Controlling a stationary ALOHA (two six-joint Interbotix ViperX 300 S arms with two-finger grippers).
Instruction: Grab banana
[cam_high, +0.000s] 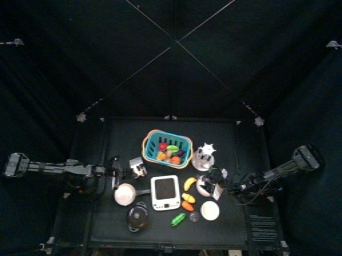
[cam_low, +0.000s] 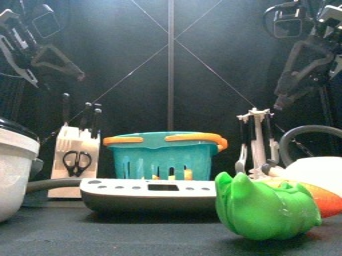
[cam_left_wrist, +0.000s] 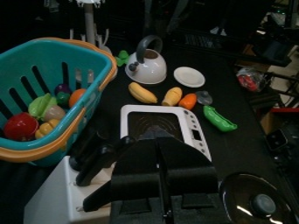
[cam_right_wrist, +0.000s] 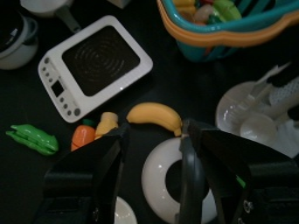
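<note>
The banana (cam_right_wrist: 156, 115), small, yellow and curved, lies on the black table between the white toy cooktop and a white kettle (cam_right_wrist: 176, 179). My right gripper (cam_right_wrist: 146, 166) hangs open just short of it, its jaws wide apart over the kettle with nothing between them. From above, the banana (cam_high: 190, 183) sits right of the cooktop (cam_high: 166, 191), with the right gripper (cam_high: 221, 185) close beside it. My left gripper (cam_left_wrist: 163, 179) is held shut behind the cooktop (cam_left_wrist: 163, 131), and the banana (cam_left_wrist: 142, 92) lies beyond it. The front view hides the banana.
A teal basket (cam_high: 166, 148) of toy food stands behind the cooktop. Beside the banana lie a yellow-orange piece (cam_right_wrist: 107, 122), an orange piece (cam_right_wrist: 84, 136) and a green pea pod (cam_right_wrist: 30, 137). A kettle (cam_left_wrist: 146, 63), a white rack (cam_right_wrist: 263, 105) and a pot lid (cam_left_wrist: 257, 201) stand around.
</note>
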